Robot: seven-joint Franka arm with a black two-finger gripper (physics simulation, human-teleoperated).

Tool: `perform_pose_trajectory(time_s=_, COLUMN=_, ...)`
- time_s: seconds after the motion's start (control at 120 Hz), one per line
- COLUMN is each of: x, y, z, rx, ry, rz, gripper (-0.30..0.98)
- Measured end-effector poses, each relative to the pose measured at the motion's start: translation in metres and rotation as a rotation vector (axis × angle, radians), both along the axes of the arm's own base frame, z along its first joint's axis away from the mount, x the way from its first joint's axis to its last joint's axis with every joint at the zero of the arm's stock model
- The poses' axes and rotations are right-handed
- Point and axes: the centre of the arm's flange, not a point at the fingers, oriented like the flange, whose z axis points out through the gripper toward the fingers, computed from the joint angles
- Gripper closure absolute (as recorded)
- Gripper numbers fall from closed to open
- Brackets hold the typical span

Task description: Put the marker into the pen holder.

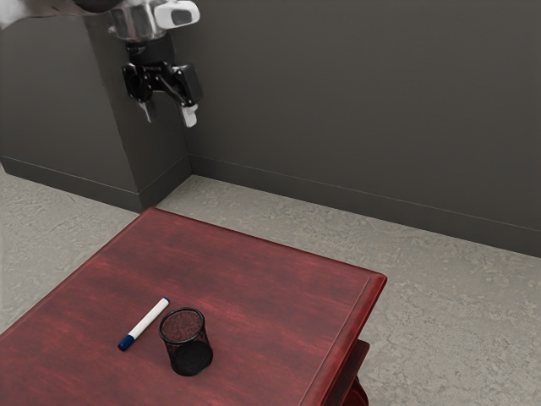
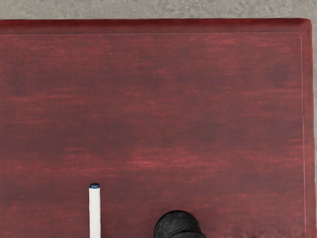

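Marker (image 1: 145, 323) is white with dark blue ends, lying flat on the red bench (image 1: 245, 279) well below the fingers (image 1: 190, 116), near the upright pen holder (image 1: 191, 359); fingers raised, pointing down, spread apart.

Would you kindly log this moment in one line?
gripper: open, empty | marker: lying on table | pen holder: upright beside marker | placement: pending

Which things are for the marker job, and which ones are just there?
For the job:
- white marker with blue ends, lying on the table
- black pen holder, standing beside it
- my open fingers

Just there:
- red table
- grey wall
- floor
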Motion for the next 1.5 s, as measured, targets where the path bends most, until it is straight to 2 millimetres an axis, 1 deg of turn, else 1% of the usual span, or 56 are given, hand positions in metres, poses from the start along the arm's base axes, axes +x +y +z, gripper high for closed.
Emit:
perform_pose_trajectory(time_s=0.05, x=-0.002, y=-0.003, z=0.001, rx=-0.001, ry=-0.011, rz=-0.005, gripper=0.0)
perform_pose_trajectory(time_s=0.117, x=-0.002, y=0.005, z=0.002, rx=-0.001, ry=-0.024, rz=0.009, gripper=0.0)
perform_pose_trajectory(time_s=0.15, x=-0.001, y=0.012, z=-0.004, rx=0.001, ry=-0.018, rz=0.021, gripper=0.0)
perform_pose_trajectory(time_s=0.2, x=0.0, y=0.029, z=-0.013, rx=0.006, ry=-0.003, rz=0.049, gripper=0.0)
perform_pose_trajectory(time_s=0.233, x=0.001, y=0.041, z=-0.026, rx=0.011, ry=0.022, rz=0.069, gripper=0.0)
perform_pose_trajectory(time_s=0.267, x=0.0, y=0.053, z=-0.048, rx=0.017, ry=0.067, rz=0.09, gripper=0.0)
perform_pose_trajectory(time_s=0.333, x=-0.008, y=0.078, z=-0.103, rx=0.025, ry=0.174, rz=0.137, gripper=0.0)
perform_pose_trajectory(time_s=0.392, x=-0.024, y=0.096, z=-0.156, rx=0.025, ry=0.262, rz=0.175, gripper=0.0)
perform_pose_trajectory(time_s=0.442, x=-0.042, y=0.105, z=-0.192, rx=0.022, ry=0.307, rz=0.197, gripper=0.0)
perform_pose_trajectory(time_s=0.517, x=-0.063, y=0.112, z=-0.241, rx=0.019, ry=0.346, rz=0.215, gripper=0.0)
perform_pose_trajectory(time_s=0.567, x=-0.071, y=0.113, z=-0.265, rx=0.02, ry=0.348, rz=0.22, gripper=0.0)
perform_pose_trajectory(time_s=0.608, x=-0.072, y=0.113, z=-0.281, rx=0.023, ry=0.343, rz=0.22, gripper=0.0)
perform_pose_trajectory(time_s=0.692, x=-0.079, y=0.107, z=-0.316, rx=0.028, ry=0.335, rz=0.211, gripper=0.0)
perform_pose_trajectory(time_s=0.775, x=-0.094, y=0.102, z=-0.342, rx=0.033, ry=0.305, rz=0.209, gripper=0.0)
perform_pose_trajectory(time_s=0.858, x=-0.12, y=0.097, z=-0.363, rx=0.039, ry=0.27, rz=0.207, gripper=0.01)
perform_pose_trajectory(time_s=0.942, x=-0.133, y=0.093, z=-0.375, rx=0.045, ry=0.236, rz=0.202, gripper=0.06)
perform_pose_trajectory(time_s=1.0, x=-0.135, y=0.092, z=-0.379, rx=0.048, ry=0.213, rz=0.198, gripper=0.12)
perform_pose_trajectory(time_s=1.1, x=-0.135, y=0.09, z=-0.38, rx=0.051, ry=0.176, rz=0.191, gripper=0.21)
perform_pose_trajectory(time_s=1.192, x=-0.145, y=0.085, z=-0.388, rx=0.052, ry=0.171, rz=0.181, gripper=0.27)
perform_pose_trajectory(time_s=1.275, x=-0.149, y=0.081, z=-0.392, rx=0.054, ry=0.167, rz=0.17, gripper=0.31)
perform_pose_trajectory(time_s=1.433, x=-0.152, y=0.073, z=-0.397, rx=0.063, ry=0.163, rz=0.138, gripper=0.42)
perform_pose_trajectory(time_s=1.5, x=-0.151, y=0.07, z=-0.397, rx=0.072, ry=0.159, rz=0.118, gripper=0.48)
